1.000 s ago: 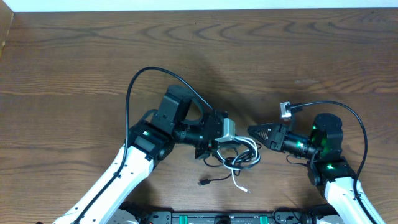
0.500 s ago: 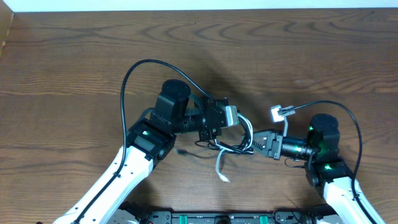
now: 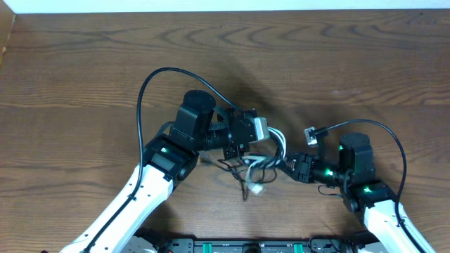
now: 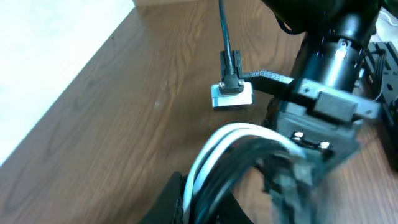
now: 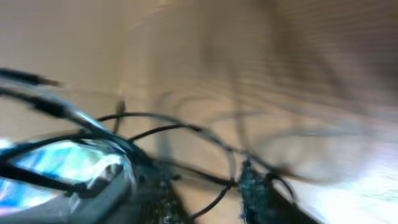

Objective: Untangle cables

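The cables form one tangled bundle of white and black loops near the table's middle front. The white end hangs below the bundle. My left gripper is shut on the bundle and holds it off the wood. In the left wrist view its fingers clamp the white and black strands. My right gripper is at the bundle's right side. In the blurred right wrist view its fingers are apart, with thin black loops crossing between them.
The thick black arm cables arc above each arm. A small silver camera on the right arm's bracket sits just above the right gripper, and it also shows in the left wrist view. The table's far edge is at the top.
My left gripper has moved the bundle away from the front edge. My right gripper has come down at the bundle's right side. The white end has swung a little.
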Controlling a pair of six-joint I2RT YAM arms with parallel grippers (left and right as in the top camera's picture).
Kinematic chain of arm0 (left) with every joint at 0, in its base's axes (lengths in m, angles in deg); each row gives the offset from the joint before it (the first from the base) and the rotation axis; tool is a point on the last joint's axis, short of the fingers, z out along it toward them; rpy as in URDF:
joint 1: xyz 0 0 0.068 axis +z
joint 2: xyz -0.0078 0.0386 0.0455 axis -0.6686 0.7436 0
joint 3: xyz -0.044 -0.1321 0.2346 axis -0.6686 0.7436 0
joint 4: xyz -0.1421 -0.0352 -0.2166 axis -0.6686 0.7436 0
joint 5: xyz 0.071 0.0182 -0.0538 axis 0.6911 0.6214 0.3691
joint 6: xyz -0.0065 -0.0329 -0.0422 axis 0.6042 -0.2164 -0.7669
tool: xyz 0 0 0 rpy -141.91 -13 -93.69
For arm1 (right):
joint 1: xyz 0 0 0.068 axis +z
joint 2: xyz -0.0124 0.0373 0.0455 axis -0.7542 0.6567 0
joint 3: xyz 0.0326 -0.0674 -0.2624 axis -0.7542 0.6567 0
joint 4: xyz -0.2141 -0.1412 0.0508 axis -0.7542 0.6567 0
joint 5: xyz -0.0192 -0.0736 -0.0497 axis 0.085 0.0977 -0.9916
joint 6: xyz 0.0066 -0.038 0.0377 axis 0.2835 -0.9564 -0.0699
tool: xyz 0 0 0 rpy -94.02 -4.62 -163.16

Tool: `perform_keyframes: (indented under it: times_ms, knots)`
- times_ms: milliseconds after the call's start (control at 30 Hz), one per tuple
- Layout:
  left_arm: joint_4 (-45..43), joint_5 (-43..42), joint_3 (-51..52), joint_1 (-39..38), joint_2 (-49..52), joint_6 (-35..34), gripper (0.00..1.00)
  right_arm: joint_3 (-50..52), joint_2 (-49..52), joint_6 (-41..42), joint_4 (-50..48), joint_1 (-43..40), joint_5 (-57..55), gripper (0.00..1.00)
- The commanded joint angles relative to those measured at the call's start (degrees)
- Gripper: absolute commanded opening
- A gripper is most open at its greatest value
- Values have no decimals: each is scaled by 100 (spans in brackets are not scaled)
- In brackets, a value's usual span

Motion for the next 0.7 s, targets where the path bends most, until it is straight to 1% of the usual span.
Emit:
perform_keyframes:
  times_ms: [0,67,133,267,433,533,600,633,667]
  knots:
    - [-17,42,-39,26,-74,-675,7,-2,2,50,144,-122,-774,42]
    - [-15,44,-39,26,-74,-1056,8,-2,2,170,160,-201,-778,46]
    - [-17,44,-39,26,-74,-1541,8,-2,2,234,136,-271,-713,47]
    - [-52,42,-39,31,-74,-2826,8,-2,2,-295,98,-315,-599,49]
    - [-177,42,-39,31,-74,-4232,8,-2,2,-361,98,-315,-636,50]
    - [-188,162,-39,63,-74,-4301,8,-2,2,-273,105,-315,-636,50]
    - [-247,573,-39,111,-74,-4207,7,-2,2,-273,103,-315,-634,50]
    - [-321,664,-39,131,-76,-4000,7,-2,2,-273,103,-315,-636,50]
    - [-435,688,-39,153,-83,-3541,7,-2,2,-273,103,-319,-636,50]
